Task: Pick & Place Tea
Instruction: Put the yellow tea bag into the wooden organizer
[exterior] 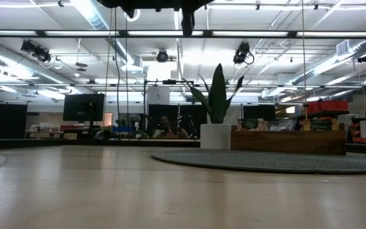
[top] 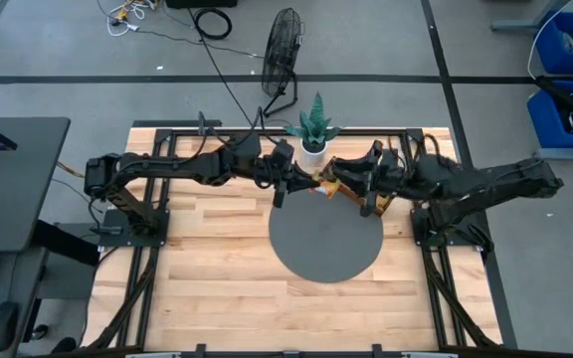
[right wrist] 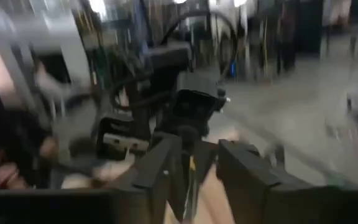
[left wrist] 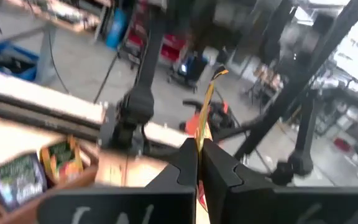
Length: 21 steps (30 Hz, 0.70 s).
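Note:
An orange-yellow tea sachet (left wrist: 202,118) shows edge-on between the fingers of my left gripper (left wrist: 199,163); in the high view the sachet (top: 318,185) is at the table's far middle, beside the potted plant (top: 315,129). My left gripper (top: 301,182) is shut on it, well above the table. My right gripper (right wrist: 194,165) is open and faces the left one from the right (top: 344,185). Its fingers stand on either side of the sachet's thin edge (right wrist: 192,163); whether they touch it I cannot tell. The wooden tray (exterior: 288,141) holds more sachets (left wrist: 20,177) standing on edge. My left gripper pinches the orange-yellow sachet by its two flat faces (left wrist: 199,142) between its two fingers. The sachet stands on edge and sticks out past the fingertips, lifted clear of the tray and the table.
A dark round mat (top: 326,244) lies on the table's middle, nearer than the grippers. The potted plant (exterior: 216,105) stands just left of the tray at the far edge. Bare wooden table (top: 217,259) lies to the near side, left and right.

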Each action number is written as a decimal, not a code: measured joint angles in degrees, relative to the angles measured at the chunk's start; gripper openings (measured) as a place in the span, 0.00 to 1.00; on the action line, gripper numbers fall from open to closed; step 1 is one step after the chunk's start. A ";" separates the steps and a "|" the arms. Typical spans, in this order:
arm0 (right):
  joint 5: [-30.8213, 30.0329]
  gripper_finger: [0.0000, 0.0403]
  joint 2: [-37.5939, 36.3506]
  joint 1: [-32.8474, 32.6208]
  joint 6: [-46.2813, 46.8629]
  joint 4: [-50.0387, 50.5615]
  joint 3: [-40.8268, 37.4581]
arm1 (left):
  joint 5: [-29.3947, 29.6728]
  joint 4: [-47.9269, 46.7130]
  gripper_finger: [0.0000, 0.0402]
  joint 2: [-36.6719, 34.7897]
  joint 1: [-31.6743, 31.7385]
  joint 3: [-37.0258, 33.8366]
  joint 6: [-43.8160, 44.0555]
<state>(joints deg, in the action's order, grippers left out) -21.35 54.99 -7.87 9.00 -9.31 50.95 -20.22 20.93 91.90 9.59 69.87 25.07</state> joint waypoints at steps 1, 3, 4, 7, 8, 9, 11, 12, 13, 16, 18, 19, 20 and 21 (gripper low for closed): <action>0.37 0.35 0.14 0.09 1.19 7.41 3.68 | -0.58 -1.30 0.02 0.02 0.00 0.00 -0.37; 2.41 0.43 1.53 1.02 4.00 23.06 12.06 | -1.63 -3.52 0.01 0.02 -0.01 0.00 -1.58; 3.73 0.46 2.85 2.02 5.41 30.76 16.22 | -1.93 -4.76 0.01 0.02 -0.01 0.00 -2.25; 10.07 0.53 8.63 5.71 9.49 48.18 28.09 | -2.06 -8.31 0.01 0.02 -0.01 0.00 -4.02; 12.87 0.54 10.89 7.03 10.46 52.19 31.42 | -2.06 -8.92 0.01 0.02 -0.01 0.00 -4.65; 15.79 0.55 12.88 8.26 10.89 55.67 34.66 | -2.06 -9.19 0.01 0.02 -0.01 0.00 -5.10; 21.28 0.56 17.27 10.17 11.29 60.70 40.24 | -2.06 -9.66 0.01 0.02 -0.01 0.00 -6.02; 23.62 0.56 19.52 10.89 10.88 63.02 42.57 | -2.06 -9.76 0.01 0.02 -0.01 0.00 -6.24; 25.53 0.56 21.68 11.53 10.30 65.71 44.50 | -2.06 -9.72 0.01 0.02 -0.01 0.00 -6.28; 29.92 0.56 27.54 12.96 8.58 72.54 49.32 | -2.02 -9.77 0.01 0.02 -0.01 0.00 -6.37; 32.40 0.55 30.21 13.70 7.45 76.17 51.46 | -1.89 -9.75 0.01 0.02 -0.01 0.00 -6.43; 33.04 0.55 31.39 13.94 6.82 77.33 52.11 | -1.89 -9.78 0.01 0.02 -0.01 0.00 -6.48; 33.34 0.55 32.39 14.12 6.30 77.96 52.45 | -1.89 -9.85 0.01 0.02 -0.01 0.00 -6.79; 33.41 0.55 33.20 14.23 5.73 78.22 52.49 | -1.88 -9.95 0.02 0.02 -0.01 0.00 -7.34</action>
<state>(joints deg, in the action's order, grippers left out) 12.06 88.19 6.36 14.73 68.90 103.44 -22.10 10.97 91.92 9.58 69.87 17.72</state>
